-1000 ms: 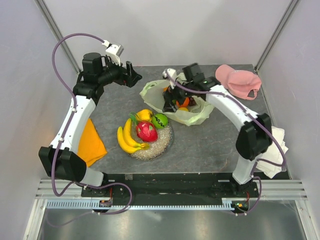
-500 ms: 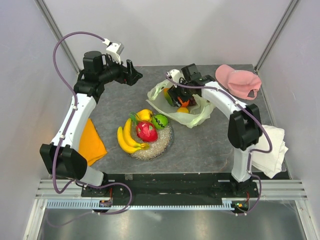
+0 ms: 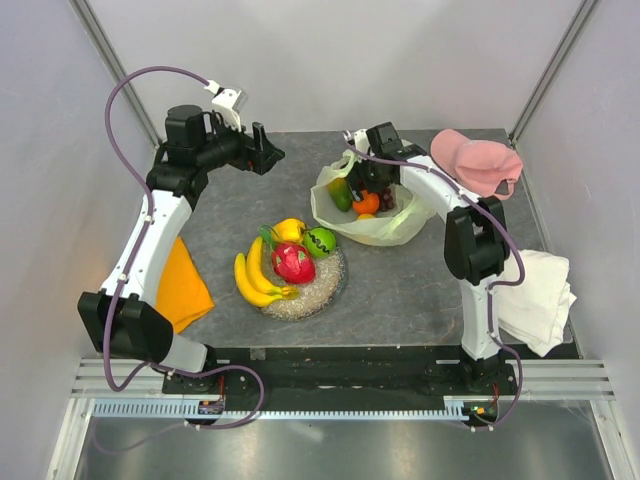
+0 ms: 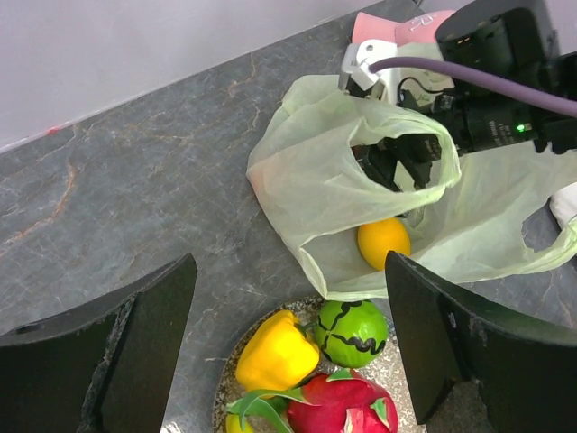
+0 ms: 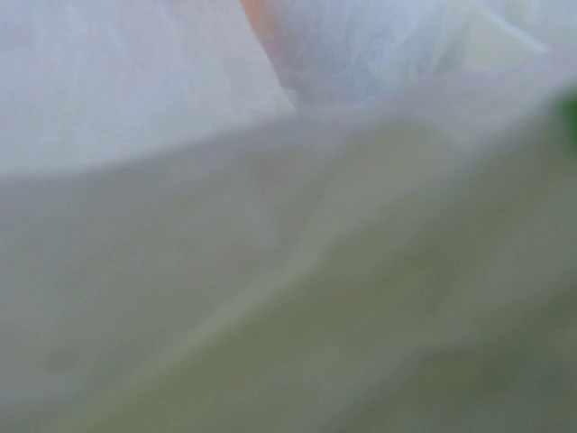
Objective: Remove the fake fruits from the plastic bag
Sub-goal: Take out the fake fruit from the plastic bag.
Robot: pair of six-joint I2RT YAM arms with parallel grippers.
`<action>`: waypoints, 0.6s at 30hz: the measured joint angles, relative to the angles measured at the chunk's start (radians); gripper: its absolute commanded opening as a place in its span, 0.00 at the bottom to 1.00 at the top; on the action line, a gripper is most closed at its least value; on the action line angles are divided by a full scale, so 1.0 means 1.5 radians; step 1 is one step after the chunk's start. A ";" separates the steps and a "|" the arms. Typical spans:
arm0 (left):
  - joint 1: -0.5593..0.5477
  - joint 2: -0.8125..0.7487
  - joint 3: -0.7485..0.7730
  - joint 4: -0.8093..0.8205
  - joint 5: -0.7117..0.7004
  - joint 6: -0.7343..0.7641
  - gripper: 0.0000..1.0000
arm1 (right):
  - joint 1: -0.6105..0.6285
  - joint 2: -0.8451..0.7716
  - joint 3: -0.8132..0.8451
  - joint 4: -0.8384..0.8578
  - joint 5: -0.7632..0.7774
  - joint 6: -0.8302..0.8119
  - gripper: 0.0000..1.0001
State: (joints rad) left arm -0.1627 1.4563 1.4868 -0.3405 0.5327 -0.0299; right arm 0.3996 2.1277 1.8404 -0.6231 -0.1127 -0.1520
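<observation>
The pale yellow-green plastic bag [image 3: 385, 228] lies at the back middle, mouth facing up [image 4: 311, 185]. My right gripper [image 3: 366, 180] reaches into it; its dark fingers [image 4: 398, 161] show inside the mouth, and whether they hold anything is hidden. In the bag are an orange-green mango [image 3: 340, 193], an orange [image 3: 366, 203] [image 4: 383, 242] and dark grapes [image 3: 387, 199]. The right wrist view shows only blurred bag film [image 5: 288, 271]. My left gripper [image 3: 264, 150] [image 4: 287, 356] is open and empty, left of the bag. On the plate [image 3: 322, 292] lie bananas [image 3: 252, 280], a dragon fruit [image 3: 293, 262], a green fruit [image 3: 321, 241] and a yellow fruit [image 3: 288, 230].
A pink cap [image 3: 478, 162] lies at the back right beside the bag. A white folded cloth [image 3: 540, 295] lies at the right edge. An orange cloth [image 3: 180, 280] lies at the left edge. The plate also shows in the left wrist view [image 4: 397, 365].
My right arm has swung its gripper back and to the right inside the bag, and the bag has bunched up and shifted right with it. The left arm has barely moved.
</observation>
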 measured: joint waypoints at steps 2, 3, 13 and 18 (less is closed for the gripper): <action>0.000 -0.001 0.000 -0.001 0.000 0.000 0.92 | -0.001 0.014 0.000 0.001 -0.001 0.008 0.91; 0.000 -0.001 0.000 -0.001 0.000 0.000 0.92 | -0.001 0.023 0.000 0.000 -0.002 0.012 0.91; 0.000 -0.002 0.000 -0.002 -0.001 0.001 0.92 | 0.001 0.046 -0.009 -0.008 -0.001 0.005 0.53; 0.000 -0.002 0.000 -0.001 -0.001 0.001 0.92 | 0.001 0.037 -0.020 -0.012 -0.016 -0.012 0.38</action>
State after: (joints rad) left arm -0.1627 1.4540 1.4864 -0.3424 0.5312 -0.0292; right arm 0.4007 2.1830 1.8111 -0.6415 -0.1360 -0.1699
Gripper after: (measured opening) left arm 0.922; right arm 0.616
